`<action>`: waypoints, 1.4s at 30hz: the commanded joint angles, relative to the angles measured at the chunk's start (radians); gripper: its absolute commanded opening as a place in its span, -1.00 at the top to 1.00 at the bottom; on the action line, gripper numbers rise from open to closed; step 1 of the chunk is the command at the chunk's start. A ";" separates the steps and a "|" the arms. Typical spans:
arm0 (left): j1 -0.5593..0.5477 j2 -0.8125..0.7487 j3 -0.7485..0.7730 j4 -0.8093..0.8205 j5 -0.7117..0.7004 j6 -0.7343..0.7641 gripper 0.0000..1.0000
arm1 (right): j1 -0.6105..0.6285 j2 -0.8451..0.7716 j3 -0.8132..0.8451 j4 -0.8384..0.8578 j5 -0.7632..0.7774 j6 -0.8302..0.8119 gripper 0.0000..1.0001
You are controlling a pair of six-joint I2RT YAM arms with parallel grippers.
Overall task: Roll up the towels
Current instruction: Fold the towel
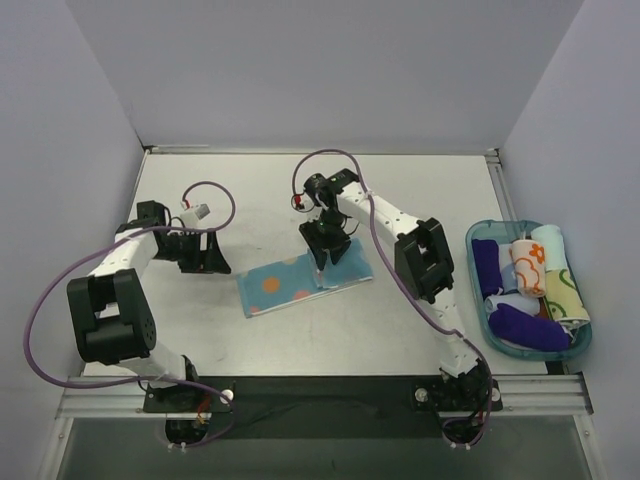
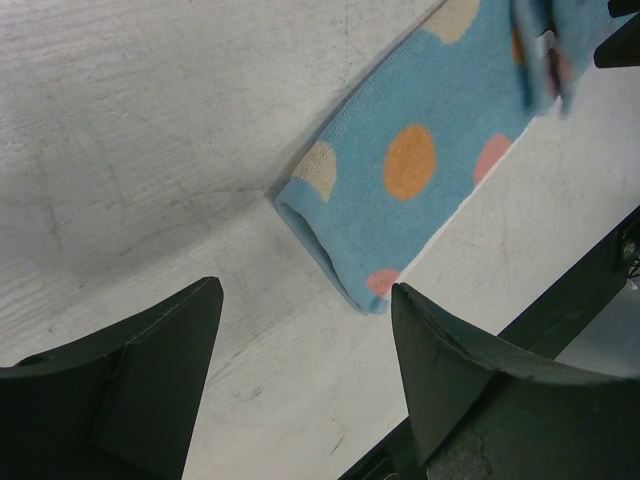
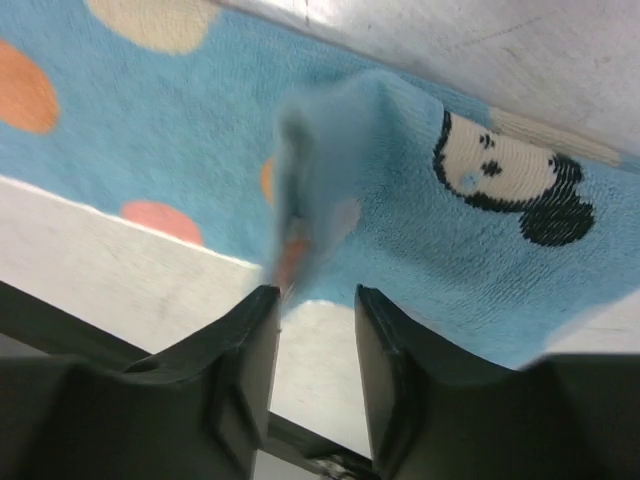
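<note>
Standing over the table [image 1: 200,340], I judge the task to be at the laying-out stage, with no rolling begun on the blue towel [image 1: 300,285]. It lies flat near the middle of the table, a little toward the near edge, its long side running left to right and slightly askew. From the left wrist view its left end looks doubled over, so it seems to be folded into a strip. The right gripper [image 3: 312,295] is down over the towel's right half, its fingers only a little apart. A blurred ridge of cloth stands up at their tips, but it does not look squeezed, so I take the pincer as slightly spread and not pinching. The left gripper [image 2: 305,290] hangs low just off the towel's left end, spread wide and holding nothing. A white towel [image 1: 528,267] sits rolled among other rolls in the tray [image 1: 470,265] at the right edge, so that one looks done. As I read it, the next move calls for the ridge to settle flat. Then one short end needs to be taken cleanly, both layers together, and turned over onto itself. The other gripper would have to pin the strip so that it does not slide while the roll travels along its length.
</note>
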 commanded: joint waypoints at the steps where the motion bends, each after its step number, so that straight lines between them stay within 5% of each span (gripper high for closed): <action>1: -0.005 -0.019 0.033 -0.013 0.012 0.001 -0.58 | 0.012 -0.019 0.003 -0.051 -0.061 -0.003 0.10; 8: -0.066 -0.075 0.018 -0.045 0.058 0.036 -0.47 | -0.073 -0.170 -0.060 -0.026 -0.148 -0.049 0.14; 13: -0.165 -0.075 0.001 -0.025 0.015 -0.014 -0.08 | -0.202 -0.126 -0.014 -0.004 -0.158 -0.041 0.34; 23: -0.260 0.083 0.044 0.005 -0.051 -0.053 0.18 | -0.218 0.001 -0.049 0.044 -0.030 -0.118 0.35; 28: -0.260 0.222 0.136 0.012 -0.102 -0.041 0.23 | -0.210 -0.058 -0.259 0.094 -0.052 -0.078 0.49; 32: -0.277 0.387 0.323 0.015 -0.116 -0.032 0.25 | -0.179 -0.186 -0.471 0.157 -0.145 -0.017 0.54; 36: -0.335 0.594 0.698 -0.053 -0.099 -0.038 0.29 | -0.087 -0.340 -0.593 0.169 -0.332 -0.047 0.36; 42: -0.348 0.653 0.943 -0.099 -0.045 -0.102 -0.11 | -0.135 -0.476 -0.596 0.168 -0.345 -0.050 0.19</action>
